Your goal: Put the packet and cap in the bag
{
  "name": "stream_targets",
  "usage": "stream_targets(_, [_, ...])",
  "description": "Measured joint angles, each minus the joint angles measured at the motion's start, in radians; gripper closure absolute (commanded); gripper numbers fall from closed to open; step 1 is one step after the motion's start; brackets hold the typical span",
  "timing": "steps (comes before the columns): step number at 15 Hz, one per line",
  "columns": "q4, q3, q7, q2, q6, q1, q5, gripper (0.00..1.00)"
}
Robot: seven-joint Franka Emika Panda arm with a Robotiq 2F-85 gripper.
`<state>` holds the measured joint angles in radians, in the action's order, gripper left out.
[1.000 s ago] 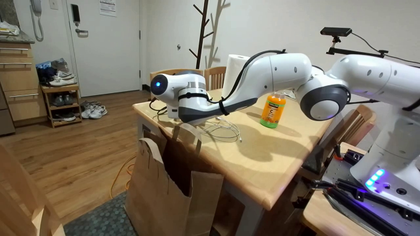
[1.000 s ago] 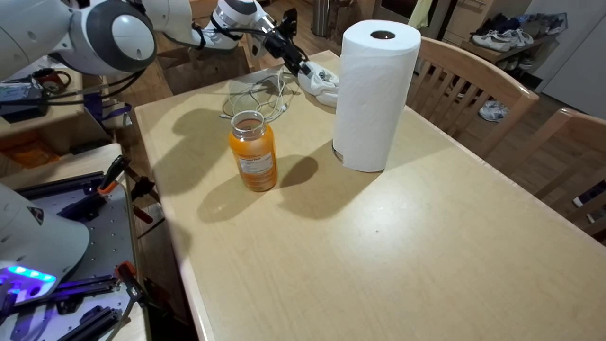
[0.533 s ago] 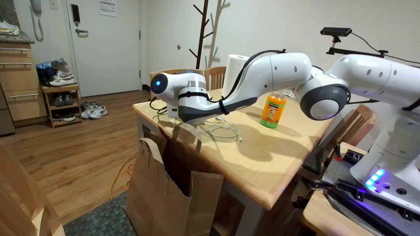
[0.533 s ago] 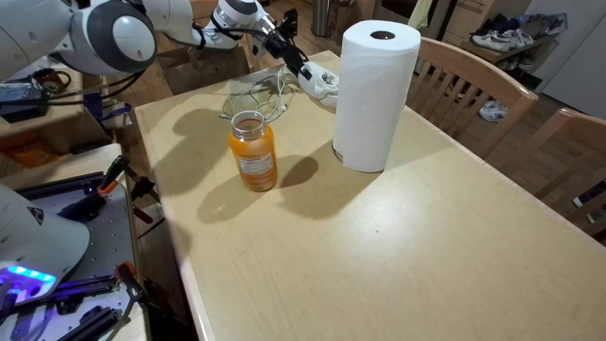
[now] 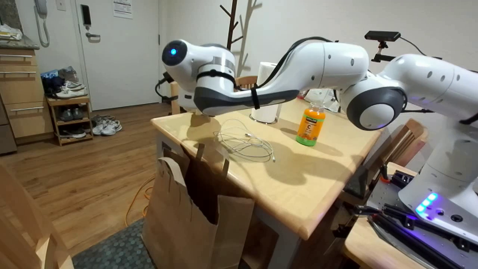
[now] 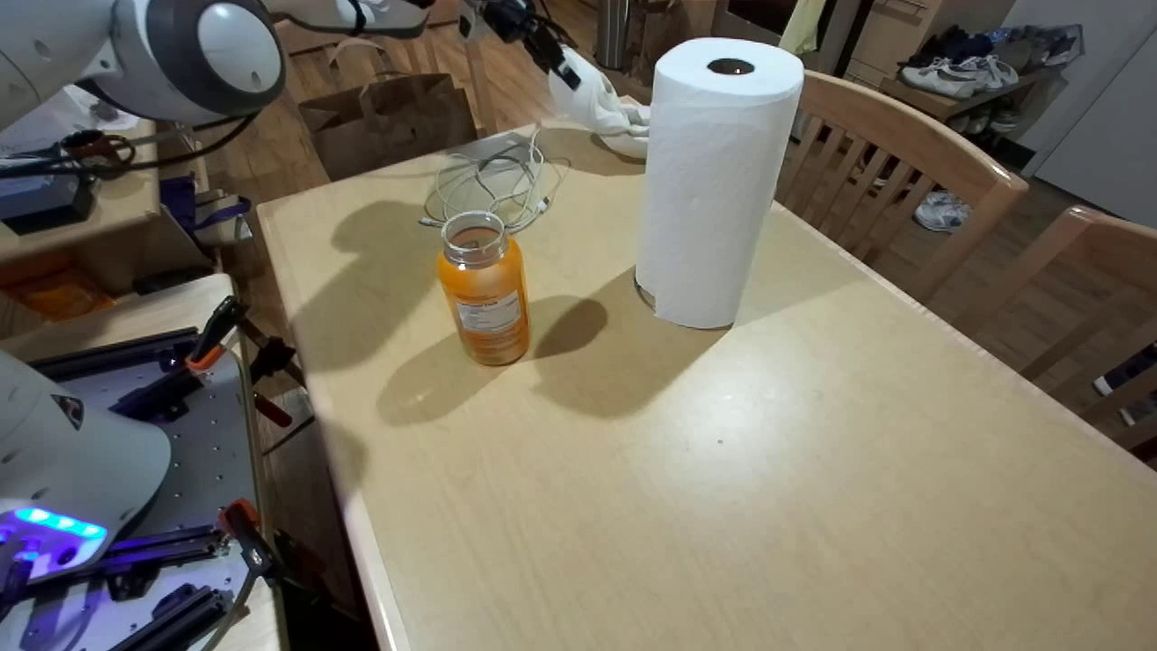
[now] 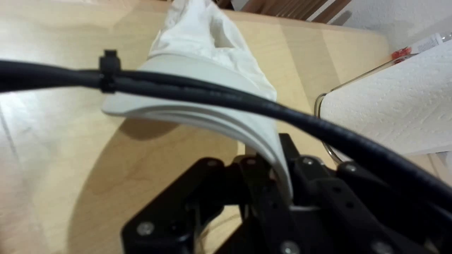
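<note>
Within end effector [image 7: 273, 157], cap [image 7: 201, 63] by brim [image 7: 233, 121].

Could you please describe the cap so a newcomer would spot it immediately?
On the wooden table stands a paper-towel roll. Near it, the pincer grips the cap by its brim. Unlike the similarly whitish roll, it is creased fabric with a curved brim.

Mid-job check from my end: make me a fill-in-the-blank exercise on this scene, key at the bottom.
1. The claw grips the cap by its ____.
2. In an exterior view, the brown paper bag has its top ____, not closed.
3. The bottle on the table is mostly ____ in colour.
4. Of that bottle and the paper towel roll, the taller is the ____.

Missing words: brim; open; orange; paper towel roll.
</note>
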<state>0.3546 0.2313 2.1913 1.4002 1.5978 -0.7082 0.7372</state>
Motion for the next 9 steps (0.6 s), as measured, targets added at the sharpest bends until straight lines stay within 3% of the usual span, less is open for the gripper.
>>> stream_targets(9, [-0.001, 0.006, -0.034, -0.244, -0.019, -0.196, 0.000, 0.92])
